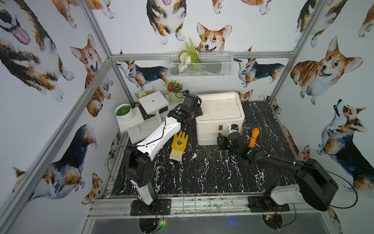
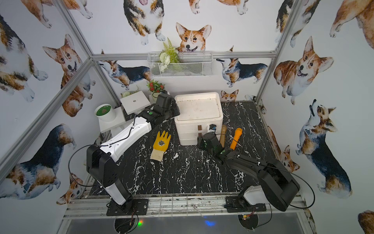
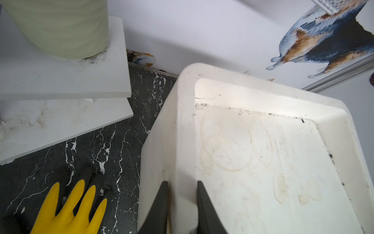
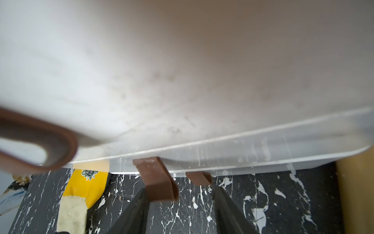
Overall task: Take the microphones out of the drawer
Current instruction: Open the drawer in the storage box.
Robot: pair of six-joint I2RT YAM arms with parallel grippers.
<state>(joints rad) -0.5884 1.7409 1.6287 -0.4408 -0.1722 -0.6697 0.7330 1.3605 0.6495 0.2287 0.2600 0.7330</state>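
Note:
The white three-drawer unit stands at the back of the table with every drawer pushed in, so what lies inside is hidden. My left gripper is shut on the rim of the unit's top tray, one finger on each side of the wall. My right gripper is open at the unit's front, its fingers pointing down past the brown handle tabs without pinching them. An orange stick with a round head, shaped like a toy microphone, lies on the table to the right of the unit.
A yellow glove lies left of the unit. A tan cylinder lies beside the orange stick. White stepped stands with a green-topped pot and a flower pot fill the back left. A wire basket hangs on the back wall.

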